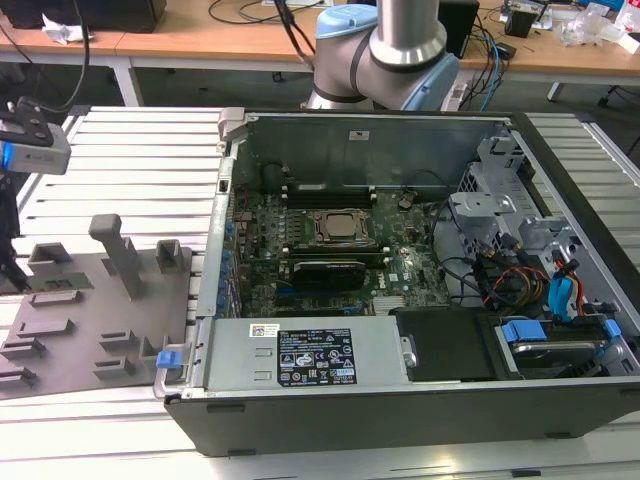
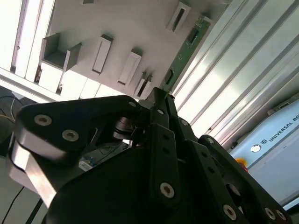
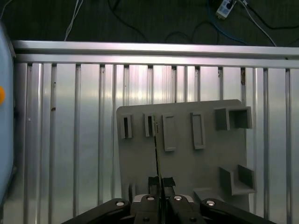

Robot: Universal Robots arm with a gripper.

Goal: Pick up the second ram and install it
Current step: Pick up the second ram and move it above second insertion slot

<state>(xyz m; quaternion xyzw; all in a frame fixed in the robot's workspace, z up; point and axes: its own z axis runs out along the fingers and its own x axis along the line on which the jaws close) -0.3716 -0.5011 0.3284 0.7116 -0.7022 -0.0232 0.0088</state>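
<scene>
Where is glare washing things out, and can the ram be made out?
Second wrist view: the table slats blow out white along one side, yet the second ram reads green past the fingers. First wrist view: glare bands the slats near the rail; the ram shows as a thin dark edge. Exterior view: evenly lit.

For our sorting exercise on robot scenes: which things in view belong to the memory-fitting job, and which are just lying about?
Job in hand:
second ram, clamped in the gripper
memory slots
grey holder tray

Lying about:
power supply
blue-tabbed drive
bench cables
</scene>
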